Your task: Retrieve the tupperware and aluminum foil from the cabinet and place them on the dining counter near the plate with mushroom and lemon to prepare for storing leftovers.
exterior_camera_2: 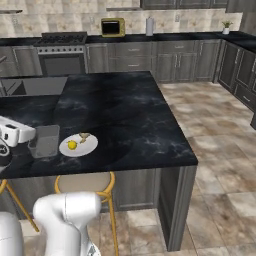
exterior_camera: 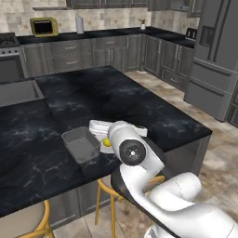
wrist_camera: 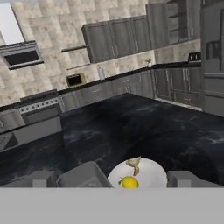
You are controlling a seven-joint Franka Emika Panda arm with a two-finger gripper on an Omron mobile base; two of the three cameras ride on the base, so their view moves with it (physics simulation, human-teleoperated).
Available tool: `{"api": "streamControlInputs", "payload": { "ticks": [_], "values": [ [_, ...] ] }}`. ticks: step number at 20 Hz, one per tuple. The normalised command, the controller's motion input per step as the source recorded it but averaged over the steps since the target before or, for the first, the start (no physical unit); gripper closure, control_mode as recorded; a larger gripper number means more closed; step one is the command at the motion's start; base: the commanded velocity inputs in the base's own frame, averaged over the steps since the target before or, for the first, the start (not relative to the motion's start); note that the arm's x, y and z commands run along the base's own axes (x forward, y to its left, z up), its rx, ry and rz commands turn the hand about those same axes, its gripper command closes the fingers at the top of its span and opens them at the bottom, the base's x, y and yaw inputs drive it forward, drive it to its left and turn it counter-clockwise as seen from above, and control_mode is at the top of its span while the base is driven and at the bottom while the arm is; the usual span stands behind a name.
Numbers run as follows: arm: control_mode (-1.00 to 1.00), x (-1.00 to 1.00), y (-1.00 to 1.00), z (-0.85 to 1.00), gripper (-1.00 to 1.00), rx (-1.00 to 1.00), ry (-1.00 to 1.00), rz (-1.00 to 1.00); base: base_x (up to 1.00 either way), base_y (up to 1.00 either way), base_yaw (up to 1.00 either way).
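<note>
Dining counter [exterior_camera: 139, 102], black with pale marble veining, seen from both base cameras and from the hand camera. Near its front edge, above gold-legged stools [exterior_camera_2: 87, 182]: grey tupperware [exterior_camera: 82, 145], empty, upright, thin-walled, resting on the stone just beside the plate [exterior_camera_2: 87, 147]. On the round white plate: yellow lemon [exterior_camera_2: 72, 145] toward the tub side, small brownish mushroom [exterior_camera_2: 84, 135] just beside it. In the left base view, the robot's own white gripper hand, showing behind the plate and partly hidden by the arm. Gripper [wrist_camera: 111, 178] poised low over tub and plate, jaws spread wide, nothing between the two finger tips [wrist_camera: 41, 178]. Hand camera looking along the counter toward the far wall: tub corner at lower left, plate with lemon and mushroom at lower centre. Background: yellow-framed microwave [exterior_camera: 44, 26] on the back counter below beige tiles, stove [exterior_camera_2: 62, 50], sink [exterior_camera: 18, 92], steel refrigerator [exterior_camera: 214, 56]. No legible brand, label or writing on any object at this resolution.
</note>
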Motion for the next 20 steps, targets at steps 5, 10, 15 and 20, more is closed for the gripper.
{"api": "streamControlInputs", "payload": {
  "ticks": [5, 10, 15, 20],
  "values": [
    [-1.00, -0.94, -1.00, 0.23, -1.00, 0.34, 0.33, 0.00, 0.00, 0.00, 0.00],
    [-1.00, -0.85, -0.91, 0.33, -1.00, 0.25, 0.30, 0.00, 0.00, 0.00, 0.00],
    [-1.00, -0.66, -0.77, 0.12, -1.00, 0.02, 0.29, 0.00, 0.00, 0.00, 0.00],
    [-1.00, -0.31, -0.29, 0.00, -1.00, 0.00, 0.14, -0.01, 0.00, 0.00, 0.00]
  ]
}}
